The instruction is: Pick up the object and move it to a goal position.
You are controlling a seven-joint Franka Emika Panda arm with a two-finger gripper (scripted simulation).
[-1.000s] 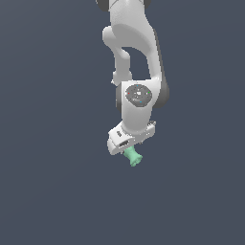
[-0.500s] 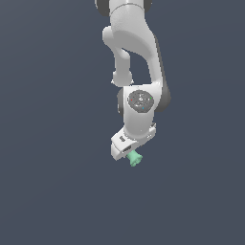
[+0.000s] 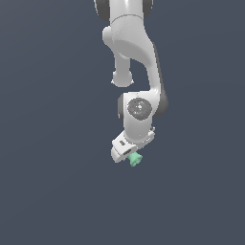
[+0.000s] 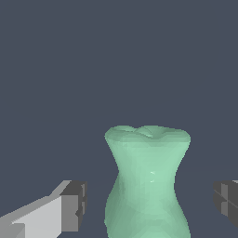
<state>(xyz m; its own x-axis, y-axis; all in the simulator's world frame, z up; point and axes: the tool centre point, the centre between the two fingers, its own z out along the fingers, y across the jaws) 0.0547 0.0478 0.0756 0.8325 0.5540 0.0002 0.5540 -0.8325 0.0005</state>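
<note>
1. The exterior view is standing off the arm (image 3: 136, 72), at some distance, and is taking in most of its white links against a plain dark blue-grey backdrop; the arm is entering from the upper edge and hanging down the middle of the frame.
2. The wrist view is riding on the wrist and is looking out along the gripper (image 4: 151, 200), very close in, with a dark fingertip (image 4: 76, 204) showing at each side.
3. Both views are sharing the gripper (image 3: 129, 155) and the mint-green object (image 3: 135, 159): tiny in the exterior view, the object (image 4: 148, 181) is filling much of the wrist view.
</note>
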